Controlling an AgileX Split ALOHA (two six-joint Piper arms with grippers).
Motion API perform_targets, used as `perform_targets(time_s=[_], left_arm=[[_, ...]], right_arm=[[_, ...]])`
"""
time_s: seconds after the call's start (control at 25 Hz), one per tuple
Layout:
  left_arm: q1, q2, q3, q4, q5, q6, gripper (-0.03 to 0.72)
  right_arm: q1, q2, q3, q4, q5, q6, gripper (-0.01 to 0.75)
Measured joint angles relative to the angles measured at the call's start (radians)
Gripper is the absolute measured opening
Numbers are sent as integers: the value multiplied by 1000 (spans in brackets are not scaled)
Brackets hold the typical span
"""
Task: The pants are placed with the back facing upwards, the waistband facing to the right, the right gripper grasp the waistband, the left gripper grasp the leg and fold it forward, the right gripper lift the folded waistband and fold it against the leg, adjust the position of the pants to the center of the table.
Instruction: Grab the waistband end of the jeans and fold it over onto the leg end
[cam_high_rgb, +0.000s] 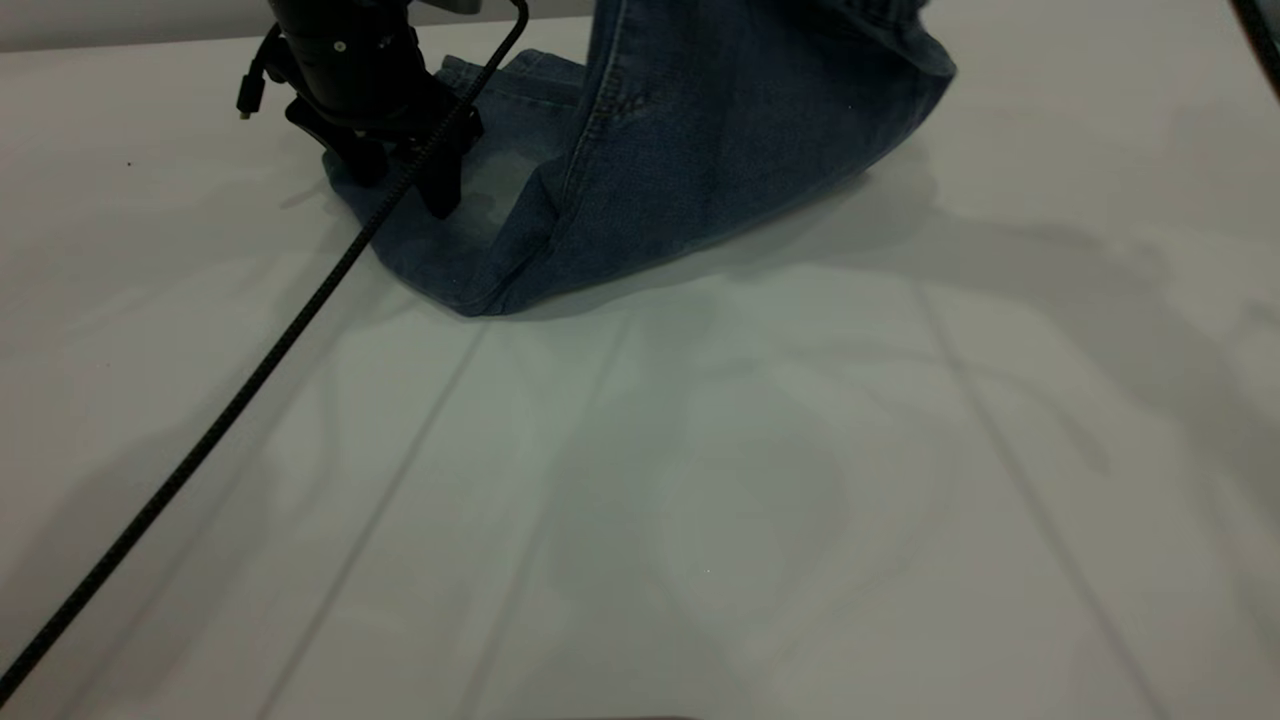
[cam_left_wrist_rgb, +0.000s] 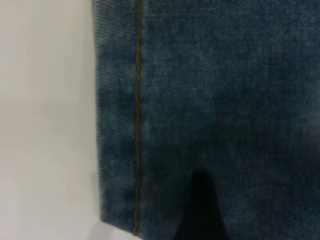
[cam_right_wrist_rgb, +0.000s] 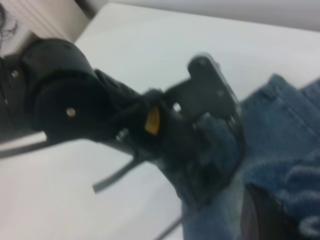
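Left hand (cam_high_rgb: 405, 185) open, fingers planted on the pants (cam_high_rgb: 640, 170), beside their raised fold.

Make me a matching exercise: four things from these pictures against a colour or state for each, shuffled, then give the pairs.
Things:
1. pants
2. table
3. cable
4. left gripper

States:
A. pale and flat
B. blue denim, one end lifted off the surface
C. fingers down on the denim
D. black, braided, running slantwise over the surface

Pairs: 1-B, 2-A, 3-D, 4-C
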Motion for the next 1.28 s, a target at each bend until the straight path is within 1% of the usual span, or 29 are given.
perform_targets(time_s=[0.24, 0.32, 0.44, 0.6, 0.72, 0.84, 0.96, 1.12, 1.2, 1.24, 1.28], left_arm=[[-26, 0, -1, -2, 0, 0, 517], [-26, -2, -22, 13, 26, 0, 517], [-16, -15, -86, 81, 113, -37, 517], [3, -42, -221, 216, 234, -124, 517], [11, -59, -328, 301, 322, -173, 517], [14, -64, -406, 323, 374, -192, 517], [14, -66, -456, 323, 390, -196, 517], [12, -66, -475, 320, 400, -202, 517], [8, -66, -477, 313, 408, -202, 517], [7, -66, -477, 309, 411, -202, 517], [5, -66, -477, 306, 411, -202, 517]], right_arm=[[54, 98, -78, 33, -4, -28, 50], [66, 119, -105, 33, -5, -30, 50], [78, 144, -142, 42, -6, -33, 50], [86, 186, -159, 102, -10, -75, 50], [94, 219, -161, 165, -9, -136, 50], [110, 241, -165, 229, 3, -228, 50], [141, 253, -180, 248, 4, -313, 50], [192, 293, -220, 256, -42, -367, 54], [212, 320, -242, 258, -65, -374, 74], [221, 334, -254, 259, -72, -375, 92], [229, 349, -266, 260, -79, -376, 126]])
